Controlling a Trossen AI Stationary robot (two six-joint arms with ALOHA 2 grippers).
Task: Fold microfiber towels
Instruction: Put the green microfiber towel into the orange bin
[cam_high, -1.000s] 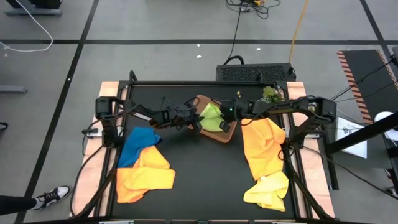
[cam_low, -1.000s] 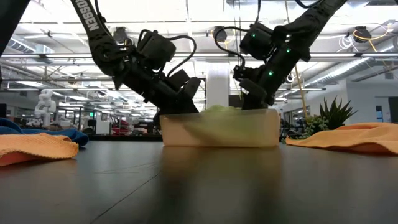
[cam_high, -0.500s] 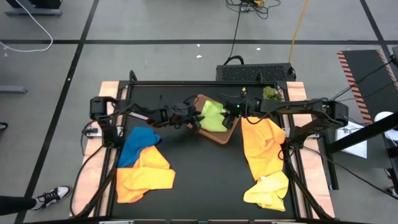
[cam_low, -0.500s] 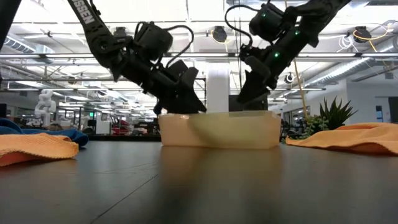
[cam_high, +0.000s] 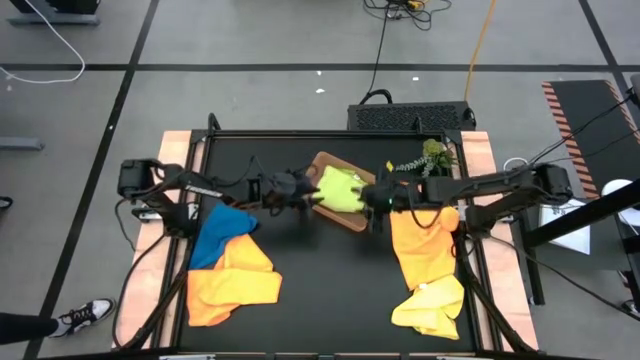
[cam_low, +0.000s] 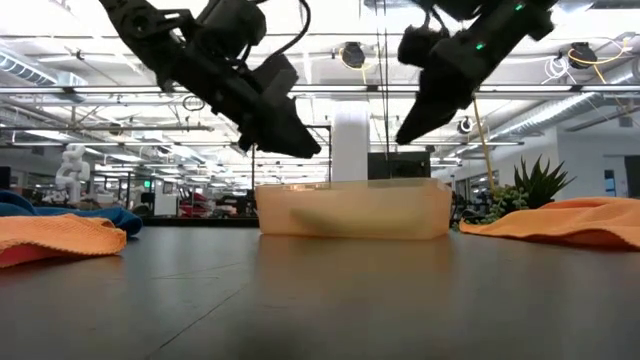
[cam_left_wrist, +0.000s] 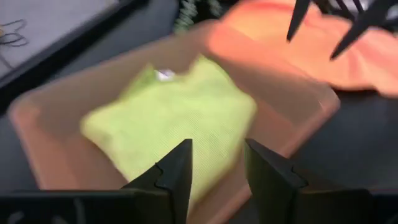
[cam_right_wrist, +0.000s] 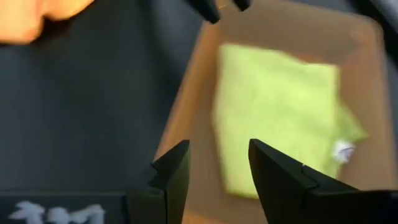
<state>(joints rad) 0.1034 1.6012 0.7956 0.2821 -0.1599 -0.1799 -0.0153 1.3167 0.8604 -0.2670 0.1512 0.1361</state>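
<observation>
The lime green towel (cam_high: 340, 189) lies folded in the brown tray (cam_high: 322, 163), between the left gripper (cam_high: 300, 186) and right gripper (cam_high: 377, 197) — both hang above the tray rim w/ jaws spread and empty, which reads as a finished fold parked there to keep the table (cam_high: 330, 270) free. Other towels wait unfolded for their turn: the blue towel (cam_high: 222, 230) and an orange towel (cam_high: 232, 280) near the left gripper, a 2nd orange towel (cam_high: 422, 245) just under the right gripper, the yellow towel (cam_high: 432, 305) farther off
</observation>
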